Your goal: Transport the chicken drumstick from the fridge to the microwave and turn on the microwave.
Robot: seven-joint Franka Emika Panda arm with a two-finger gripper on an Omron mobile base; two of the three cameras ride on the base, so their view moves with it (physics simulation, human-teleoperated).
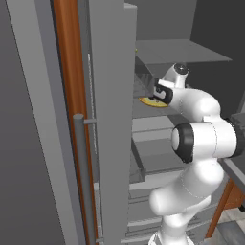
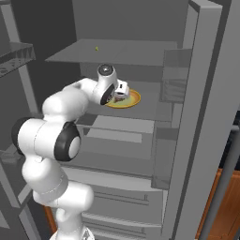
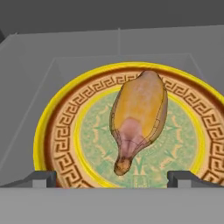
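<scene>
The chicken drumstick (image 3: 139,118) lies on a round yellow plate (image 3: 57,131) with a patterned rim, its thin end pointing toward my hand. The plate (image 2: 132,100) sits on a middle shelf inside the open grey fridge (image 2: 197,117). My gripper (image 3: 112,178) is open just in front of the drumstick and slightly above the plate. Its fingertips (image 3: 41,177) stand wide apart, one on each side, and touch nothing. In the left base view the gripper (image 1: 155,95) reaches over the plate (image 1: 153,102). The microwave is out of view.
A grey shelf (image 2: 122,51) hangs close above my hand, and drawers (image 2: 117,197) lie below. The right door's bins (image 2: 171,89) jut in beside the plate. The left door (image 1: 112,119) with its bar handle (image 1: 81,177) stands near the arm. A wooden cabinet edge (image 1: 72,72) is behind.
</scene>
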